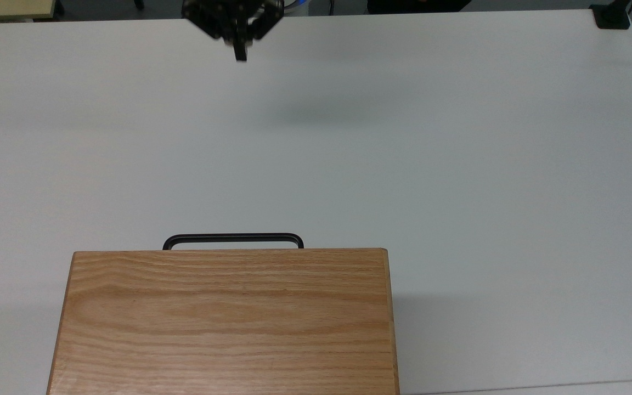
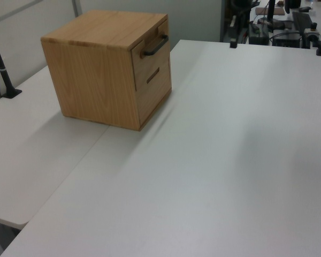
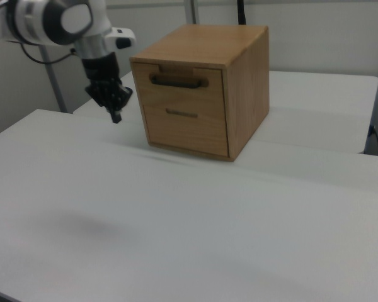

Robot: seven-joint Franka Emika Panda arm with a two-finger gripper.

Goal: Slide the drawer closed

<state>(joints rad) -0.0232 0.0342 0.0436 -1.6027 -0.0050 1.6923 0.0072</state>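
Note:
The oak cabinet [image 1: 228, 323] stands at the bottom of the top view. Its upper drawer [image 3: 179, 88] sits flush with the cabinet face, and the black bar handle [image 1: 232, 237] [image 3: 178, 80] [image 2: 155, 45] sticks out from the front. My gripper [image 1: 239, 52] is far from the handle, at the top view's upper edge, fingers shut together and holding nothing. In the right view the gripper [image 3: 116, 116] hangs above the table to the left of the cabinet [image 3: 239, 82]. In the left view the gripper [image 2: 233, 43] is a small dark shape beyond the table's far edge.
A lower drawer [image 3: 184, 131] with a narrow slot in its front sits under the upper one. A black post base [image 1: 612, 16] stands at the top view's upper right corner. A black stand [image 2: 2, 69] rises left of the cabinet in the left view. The white table [image 1: 458, 164] is wide.

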